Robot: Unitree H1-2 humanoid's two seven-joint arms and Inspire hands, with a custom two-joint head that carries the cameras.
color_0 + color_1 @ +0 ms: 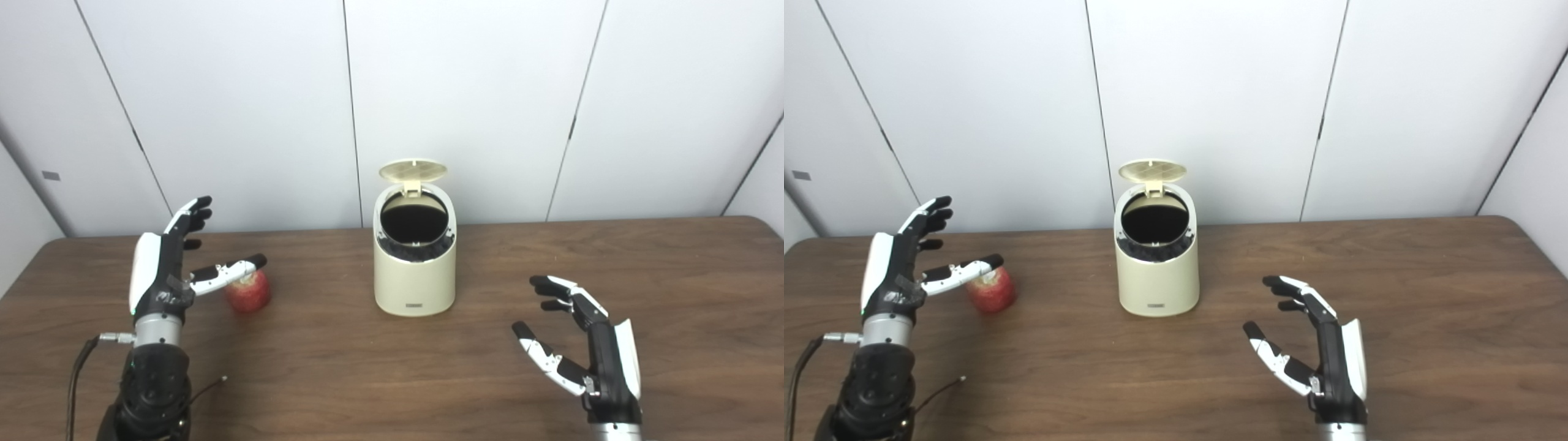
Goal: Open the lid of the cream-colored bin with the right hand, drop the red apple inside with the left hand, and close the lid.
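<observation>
Even, bright, diffuse light from above; soft faint shadows under the bin and apple; mild sheen on the counter; slightly soft focus overall; bin interior reads black; no heavy glare.

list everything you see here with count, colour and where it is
bin: one, cream, upright at the table's middle, toward the back
lid: one, cream, flipped up at the bin's rear, opening exposed
apple: one, red, on the table left of the bin
table: one, dark brown wood, across the foreground
wall panels: white, behind the table
left hand: one, black and white, open, beside the apple, thumb over it
right hand: one, black and white, open, front right, holding nothing
</observation>
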